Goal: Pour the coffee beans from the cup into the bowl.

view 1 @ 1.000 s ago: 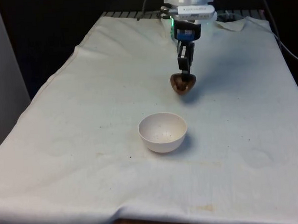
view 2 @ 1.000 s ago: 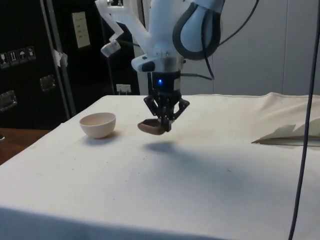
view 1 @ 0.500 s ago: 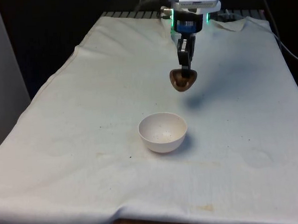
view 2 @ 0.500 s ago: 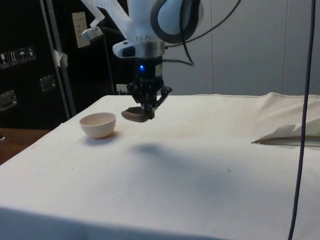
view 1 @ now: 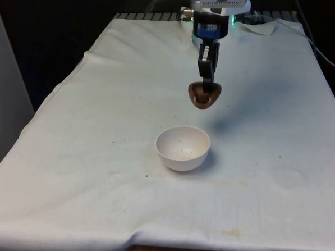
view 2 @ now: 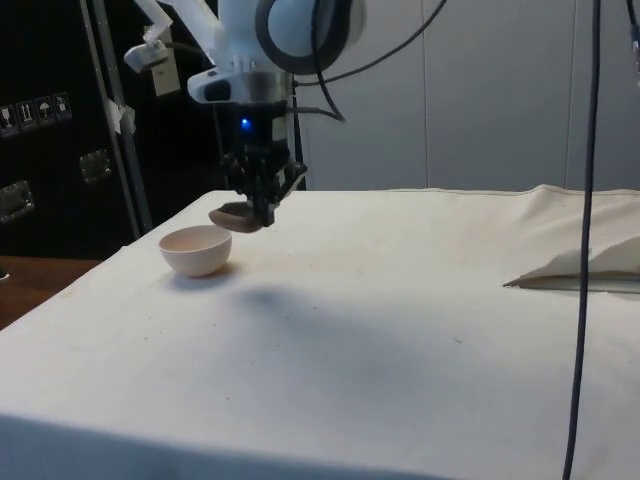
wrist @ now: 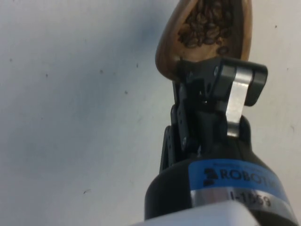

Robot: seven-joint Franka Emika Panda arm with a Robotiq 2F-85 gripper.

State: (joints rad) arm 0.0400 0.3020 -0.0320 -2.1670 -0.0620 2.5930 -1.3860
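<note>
A small brown wooden cup hangs in the air, held by its rim in my gripper, which is shut on it. Dark coffee beans lie inside the cup, which stays roughly level. A white bowl stands on the cloth. From the front the cup floats above the cloth just behind the bowl. In the side view the cup sits right beside the bowl's rim, slightly higher than it.
The white cloth covers the whole table and shows a few brown stains near the front edge. A fold in the cloth rises at the side view's right. A cable hangs there.
The arm has lifted the cup off the cloth and carried it towards the bowl. The bowl has not moved.
</note>
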